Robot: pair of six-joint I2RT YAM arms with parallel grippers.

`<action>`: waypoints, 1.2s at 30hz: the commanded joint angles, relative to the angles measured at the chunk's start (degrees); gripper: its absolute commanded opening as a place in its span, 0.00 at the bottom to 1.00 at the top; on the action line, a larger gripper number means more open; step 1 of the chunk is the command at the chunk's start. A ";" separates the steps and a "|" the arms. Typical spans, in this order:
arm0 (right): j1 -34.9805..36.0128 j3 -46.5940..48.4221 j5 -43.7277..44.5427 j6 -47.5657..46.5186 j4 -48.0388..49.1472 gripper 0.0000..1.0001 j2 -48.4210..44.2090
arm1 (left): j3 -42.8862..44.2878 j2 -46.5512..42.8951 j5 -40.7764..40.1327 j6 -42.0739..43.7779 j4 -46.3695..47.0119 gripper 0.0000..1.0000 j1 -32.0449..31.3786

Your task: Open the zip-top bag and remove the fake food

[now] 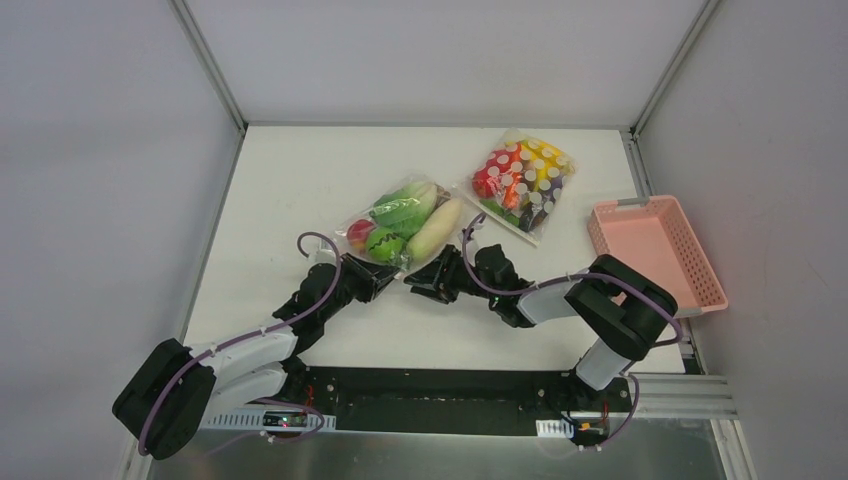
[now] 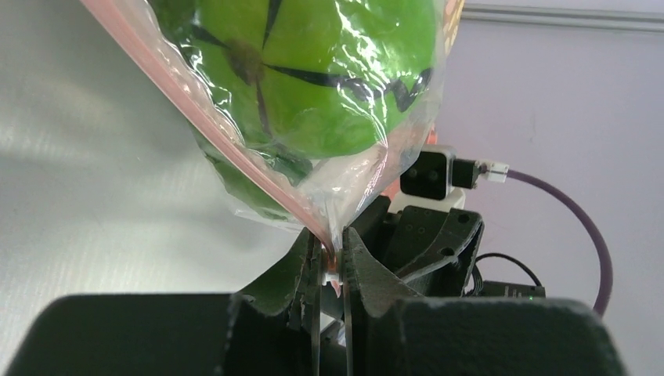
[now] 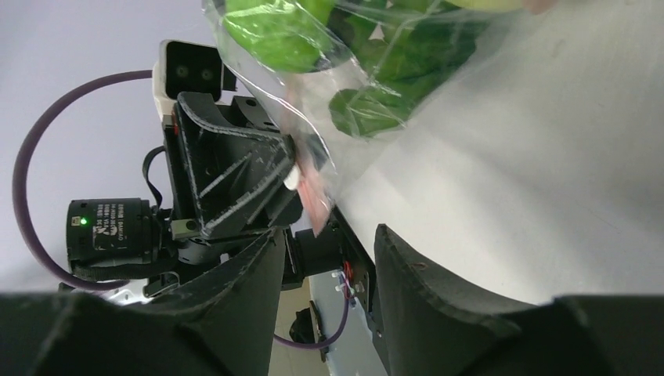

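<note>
While within left gripper (image 2: pixel 330 244), zip-top bag (image 2: pixel 354 192)

From above I see wide free room on the left part of the white table (image 1: pixel 270 190), between the clear zip-top plastic bag with the pink strip (image 1: pixel 400 225) and the grey left wall (image 1: pixel 100 200); the far strip behind this bag is open too. On the right it is tighter: the clear white-dotted bag of red, yellow and purple items (image 1: pixel 520 180) lies just beside the first bag, with only a narrow gap. A bare lane runs between that dotted bag and the pink plastic basket (image 1: pixel 655 250) at the right table edge. At the near edge of the zip-top bag the black left gripper (image 1: pixel 385 280) and black right gripper (image 1: pixel 415 285) nearly touch, so each blocks the other's way there.
</note>
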 commanded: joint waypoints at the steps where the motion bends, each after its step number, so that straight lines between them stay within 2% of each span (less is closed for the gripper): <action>1: 0.33 2.55 -0.91 1.79 6.58 0.49 1.05 | 2.34 -0.08 0.14 -1.27 4.91 0.00 -1.32; 6: 0.30 3.27 -1.01 2.38 7.77 0.45 2.07 | 2.68 0.59 -0.07 -1.27 5.60 0.00 -2.25; 8: 0.30 3.42 -0.61 2.43 7.80 0.40 2.26 | 2.76 1.02 -0.15 -1.39 6.03 0.00 -2.53; 11: 0.31 2.78 0.65 2.70 7.80 0.26 2.26 | 2.78 1.15 -0.20 -1.36 6.40 0.00 -2.68; 15: 0.19 1.63 1.60 2.79 7.80 0.00 1.86 | 2.53 1.01 -0.63 -1.05 6.25 0.00 -2.77; 26: -1.41 -3.33 3.27 1.29 6.12 0.00 -4.03 | 2.21 -3.82 -7.28 4.77 -3.10 0.00 -2.68; 31: -2.03 -4.88 4.85 -1.13 1.02 0.00 -8.46 | 2.80 -6.73 -10.19 6.82 -7.99 0.00 -2.62; 36: -2.54 -5.85 8.29 -4.77 -8.05 0.00 -15.08 | 3.22 -9.79 -14.33 8.15 -14.92 0.00 -2.44</action>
